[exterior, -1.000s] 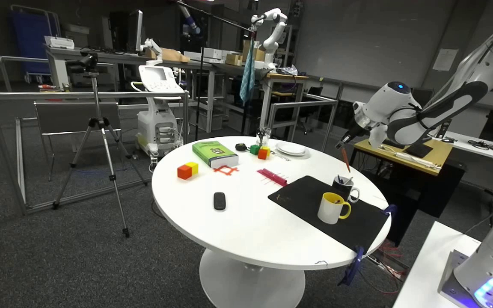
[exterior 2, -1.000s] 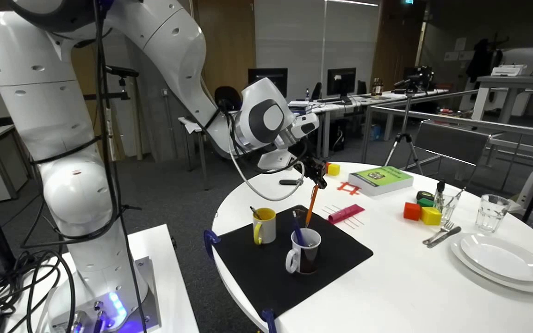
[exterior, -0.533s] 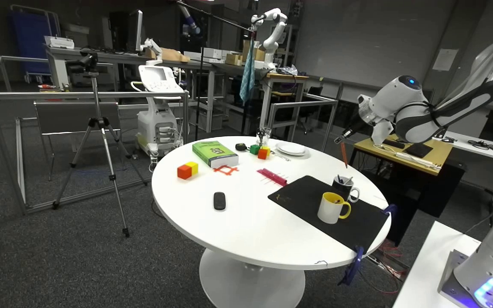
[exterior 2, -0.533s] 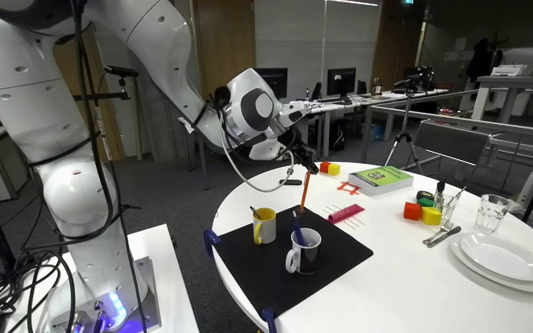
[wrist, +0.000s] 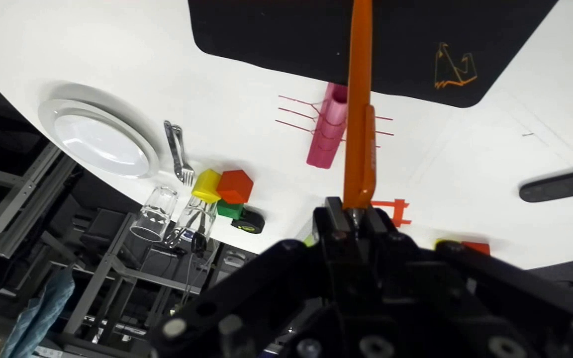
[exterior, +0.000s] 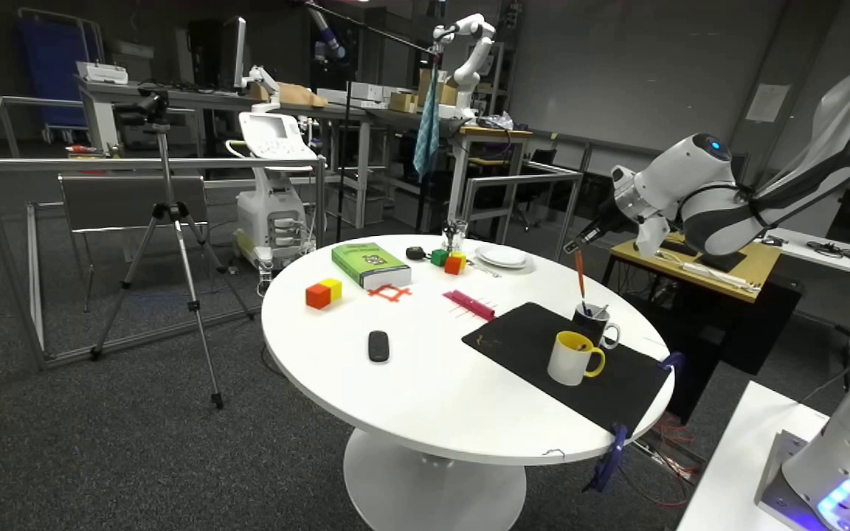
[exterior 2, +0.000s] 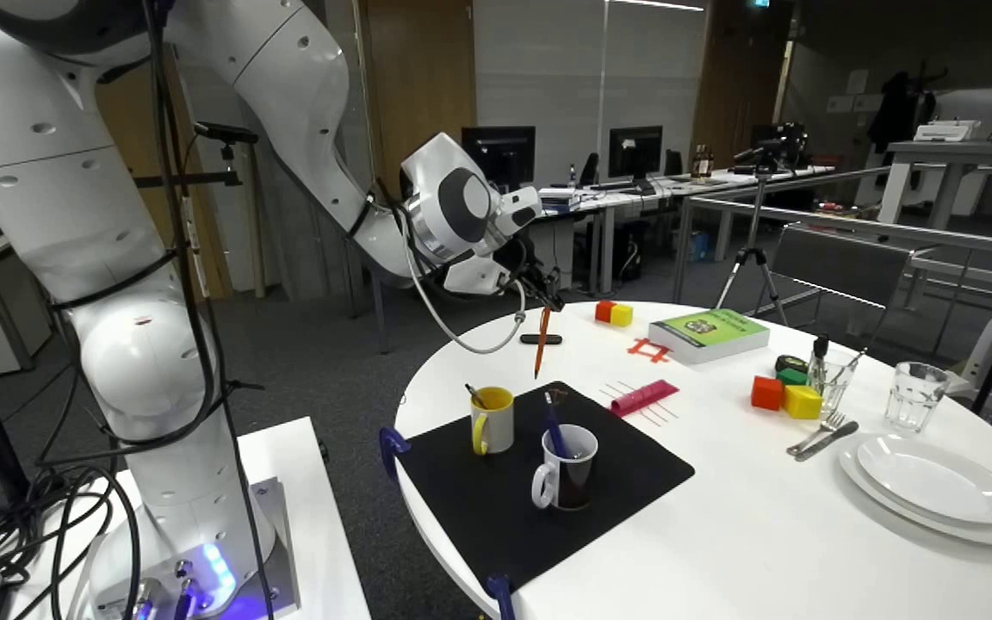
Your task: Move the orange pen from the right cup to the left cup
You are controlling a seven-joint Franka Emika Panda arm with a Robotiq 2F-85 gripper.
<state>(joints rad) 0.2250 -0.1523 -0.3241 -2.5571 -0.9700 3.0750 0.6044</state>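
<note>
Beneath the gripper hangs the orange pen, clear above the table; its long axis runs down from the fingers nearly upright, with a slight lean that sets the lower tip toward the robot's base; the fingers are clenched on the clip end, and nothing else bears the pen; below stand the right cup, dark with a white handle, and the left cup, white with a yellow handle and lining, the 2 apart on a black mat; the tip lies sideways between their middles in both exterior views; in an exterior view the tip lines up with the blue pen in the right cup, which looks like a trick of sight line rather than touch; its exact height over the rims cannot be told.

Lifting out appears done and placing not; the coming move likely turns on the offset between tip and left cup: the tip, not the fingers, must come over that mouth, then descend with the axis kept near vertical; a dark pen leans in the same mouth and could catch it.
</note>
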